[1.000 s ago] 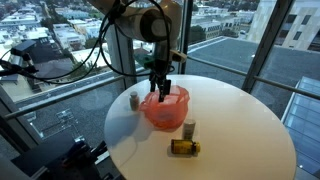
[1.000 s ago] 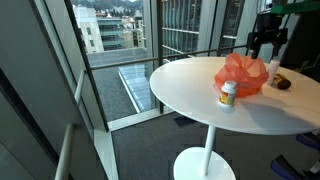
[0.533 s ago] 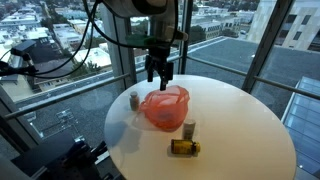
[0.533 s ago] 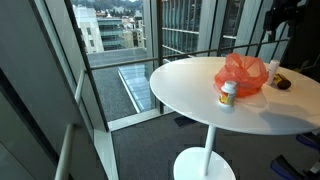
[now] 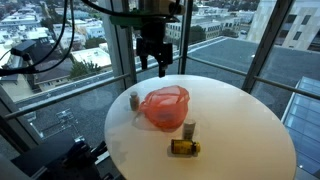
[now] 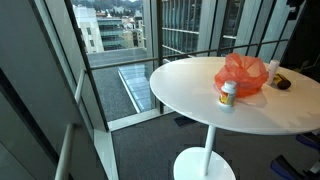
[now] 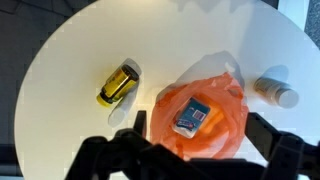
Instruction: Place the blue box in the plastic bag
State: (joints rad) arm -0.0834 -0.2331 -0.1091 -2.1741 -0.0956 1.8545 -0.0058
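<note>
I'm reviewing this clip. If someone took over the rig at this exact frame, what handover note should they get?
Gripper: open and empty, hanging above the table near its far edge, clear of the bag.
Blue box: the wrist view shows it lying inside the orange plastic bag, visible through the bag's open top.
Bag: on the table, mouth facing up.
Bottles: three on the table beside the bag, not part of the job.
Done: the box is in the bag.
Left: probably nothing but parking the arm.

Clear air above the plastic bag (image 5: 165,107) — upright bottle (image 5: 134,99) just beside.
</note>
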